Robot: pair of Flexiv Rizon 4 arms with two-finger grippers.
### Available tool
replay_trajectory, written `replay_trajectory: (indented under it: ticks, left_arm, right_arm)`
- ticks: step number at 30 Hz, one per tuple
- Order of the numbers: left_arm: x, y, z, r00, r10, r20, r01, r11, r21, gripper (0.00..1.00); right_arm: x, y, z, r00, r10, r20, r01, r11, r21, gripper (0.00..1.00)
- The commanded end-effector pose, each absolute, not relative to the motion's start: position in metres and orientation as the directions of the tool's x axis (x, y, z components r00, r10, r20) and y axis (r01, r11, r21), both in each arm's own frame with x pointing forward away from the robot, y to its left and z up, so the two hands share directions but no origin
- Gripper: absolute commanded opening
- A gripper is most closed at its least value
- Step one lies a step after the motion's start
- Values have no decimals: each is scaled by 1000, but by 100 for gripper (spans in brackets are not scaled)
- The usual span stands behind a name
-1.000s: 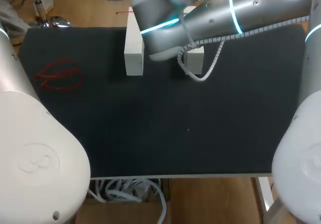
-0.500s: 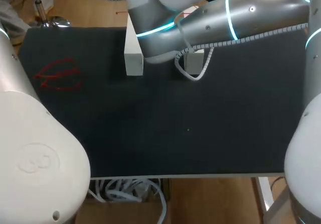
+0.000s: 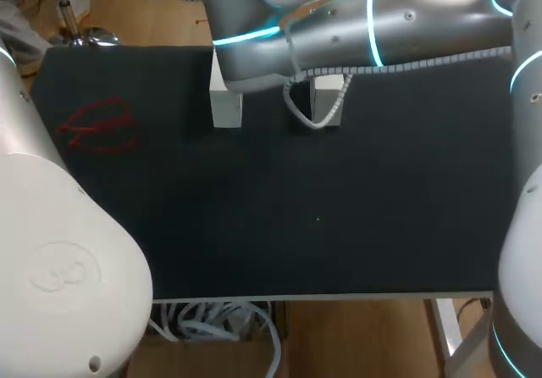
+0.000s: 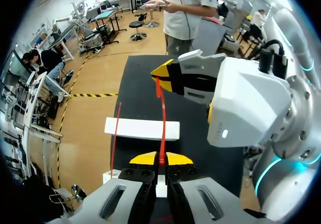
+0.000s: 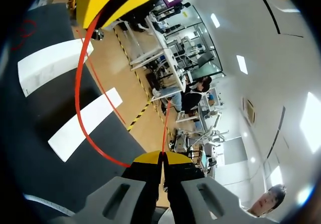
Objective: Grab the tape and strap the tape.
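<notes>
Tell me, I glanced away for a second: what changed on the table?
The right arm swung left and toward the table's far edge, its cable loop going with it. The two white blocks and the red tangle at the left stayed put. No grasp or release shows.

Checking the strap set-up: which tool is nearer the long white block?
Probably left. The left tool, shut on the red tape, sits just before the long white block; the right tool holds the tape higher, beyond it.
</notes>
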State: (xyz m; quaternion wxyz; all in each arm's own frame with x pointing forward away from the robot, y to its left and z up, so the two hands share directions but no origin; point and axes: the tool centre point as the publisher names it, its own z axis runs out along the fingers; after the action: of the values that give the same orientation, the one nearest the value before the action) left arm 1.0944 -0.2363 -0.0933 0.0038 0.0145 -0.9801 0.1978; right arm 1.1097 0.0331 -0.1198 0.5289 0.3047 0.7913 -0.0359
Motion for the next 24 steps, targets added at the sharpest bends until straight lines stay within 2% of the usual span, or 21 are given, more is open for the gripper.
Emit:
replay_trajectory:
  ticks: [1,24]
  left_arm:
    - [1094,-237,-92,-999,-28,14,-32,924,-382,0]
    - [1094,-237,-92,-999,-28,14,-32,924,-382,0]
  right_arm:
    - [1110,40,-116,-264,437,-860,537,807,245,0]
    - [1111,53,-111,-252,365,-896,487,848,209,0]
